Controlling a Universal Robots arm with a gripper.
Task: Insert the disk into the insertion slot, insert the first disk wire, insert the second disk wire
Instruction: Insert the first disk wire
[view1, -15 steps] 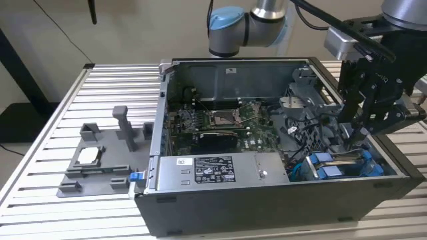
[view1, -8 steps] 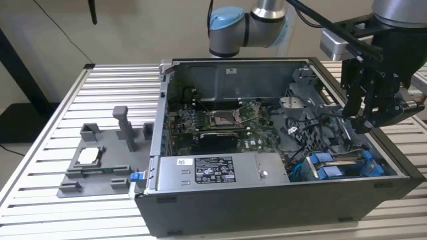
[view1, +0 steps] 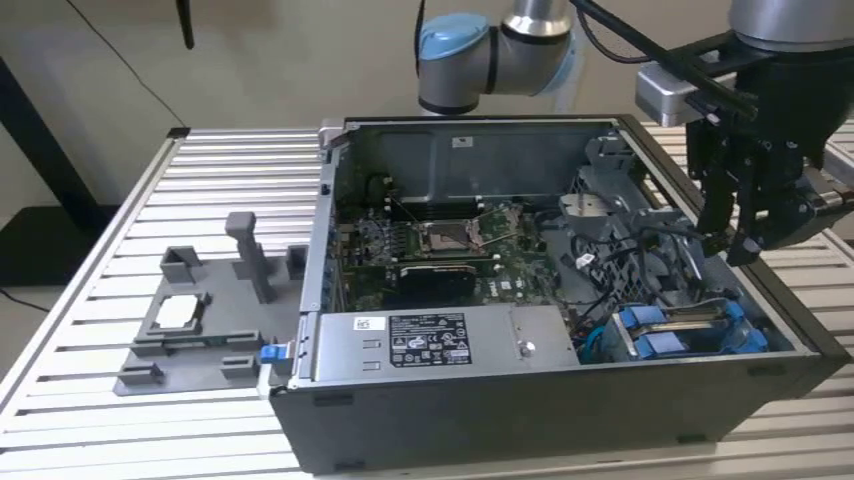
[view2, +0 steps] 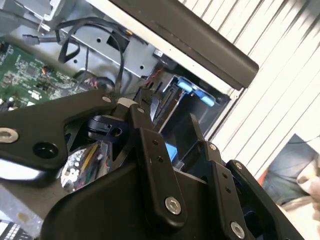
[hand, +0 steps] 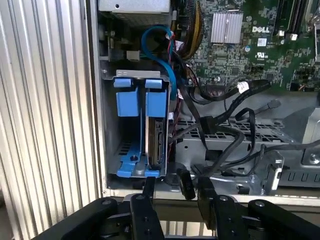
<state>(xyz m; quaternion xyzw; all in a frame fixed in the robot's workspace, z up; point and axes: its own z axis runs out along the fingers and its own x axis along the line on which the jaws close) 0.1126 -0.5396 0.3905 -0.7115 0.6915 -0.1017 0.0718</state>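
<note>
Black gripper (view1: 731, 238) hangs fingers-down on the arm over the exterior view's right end of the open computer case (view1: 534, 420), which sits on a slatted aluminium table (view1: 227, 170) beside a grey fixture (view1: 200, 320). Second wrist view: fingers (view2: 150, 145) parted a moderate way above the case's blue-fitted corner, table slats beyond. First wrist view: the disk (hand: 155, 142) stands on edge inside the insertion slot (hand: 102, 130), blue tabs up, with a black cable plug (hand: 186, 184) in the gap between the fingertips; grip on it unclear.
</note>
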